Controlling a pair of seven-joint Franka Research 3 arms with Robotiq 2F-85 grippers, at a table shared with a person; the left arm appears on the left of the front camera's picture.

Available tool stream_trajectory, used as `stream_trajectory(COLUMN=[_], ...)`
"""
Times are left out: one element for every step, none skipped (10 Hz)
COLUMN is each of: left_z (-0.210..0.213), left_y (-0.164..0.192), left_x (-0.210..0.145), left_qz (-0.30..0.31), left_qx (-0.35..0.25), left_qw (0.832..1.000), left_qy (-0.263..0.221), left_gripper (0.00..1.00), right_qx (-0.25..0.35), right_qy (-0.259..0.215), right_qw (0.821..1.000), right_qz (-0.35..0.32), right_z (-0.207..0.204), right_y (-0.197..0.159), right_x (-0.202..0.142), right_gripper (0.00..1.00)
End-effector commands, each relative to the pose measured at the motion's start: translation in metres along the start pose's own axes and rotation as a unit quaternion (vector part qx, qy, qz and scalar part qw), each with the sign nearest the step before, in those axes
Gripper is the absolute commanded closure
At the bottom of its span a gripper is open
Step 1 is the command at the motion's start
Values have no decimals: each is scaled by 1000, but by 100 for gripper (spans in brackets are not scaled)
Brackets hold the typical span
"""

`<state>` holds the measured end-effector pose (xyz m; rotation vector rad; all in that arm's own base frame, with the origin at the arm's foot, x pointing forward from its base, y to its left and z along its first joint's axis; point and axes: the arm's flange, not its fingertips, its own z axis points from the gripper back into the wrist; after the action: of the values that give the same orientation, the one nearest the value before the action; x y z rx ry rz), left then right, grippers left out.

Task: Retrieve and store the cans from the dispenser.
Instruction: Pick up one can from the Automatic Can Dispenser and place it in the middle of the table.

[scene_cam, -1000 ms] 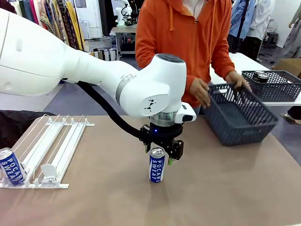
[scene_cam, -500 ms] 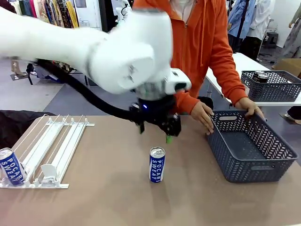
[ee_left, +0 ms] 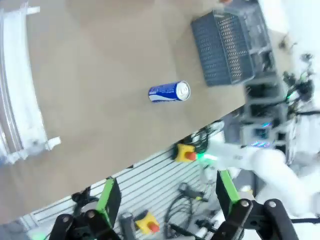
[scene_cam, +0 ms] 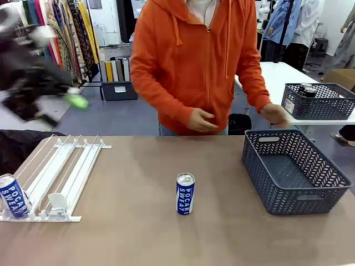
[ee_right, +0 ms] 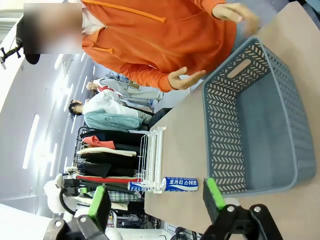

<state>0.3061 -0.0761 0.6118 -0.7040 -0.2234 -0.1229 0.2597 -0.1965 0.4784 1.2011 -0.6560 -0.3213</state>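
A white rail dispenser (scene_cam: 75, 180) lies at the table's (scene_cam: 138, 238) left side, a slim blue can (scene_cam: 12, 195) in its front end. The left gripper (ee_left: 167, 192) hangs high, jaws spread, empty. A second blue can (scene_cam: 185, 194) stands mid-table; the right gripper's (ee_right: 156, 197) jaws gape, empty.

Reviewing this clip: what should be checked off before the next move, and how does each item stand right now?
1. Pocari Sweat can upright mid-table, nothing touching it: ok.
2. Grey basket on the table, empty: ok.
3. Person's hands off the basket: ok.
4. Second Pocari Sweat can at the dispenser's front end: ok.
5. Left jaws open, empty: ok.
6. Right jaws open, empty: ok.
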Motion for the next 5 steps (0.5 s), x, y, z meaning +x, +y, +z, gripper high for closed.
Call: stream_trajectory(left_z=[33,46,53,55,53], left_y=[104,139,172,195,209], left_x=[-29,-48,-67,-83,-88], left_qz=[113,117,149,164,179], left_qx=[-88,-155,-179,-202,-210], left_qw=[986,977,966,957,954], left_qy=[-82,-91,-114,-126,-120], left_gripper=[0,0,0,0,0], right_qx=[11,11,11,11,11], right_qy=[-8,-8,-8,-8,-8], right_qw=[1000,1000,1000,1000,1000], right_qz=[2,2,2,2,2], right_z=[-2,-2,-2,-2,-2], right_y=[3,3,3,3,3], right_x=[3,3,3,3,3], right_gripper=[0,0,0,0,0])
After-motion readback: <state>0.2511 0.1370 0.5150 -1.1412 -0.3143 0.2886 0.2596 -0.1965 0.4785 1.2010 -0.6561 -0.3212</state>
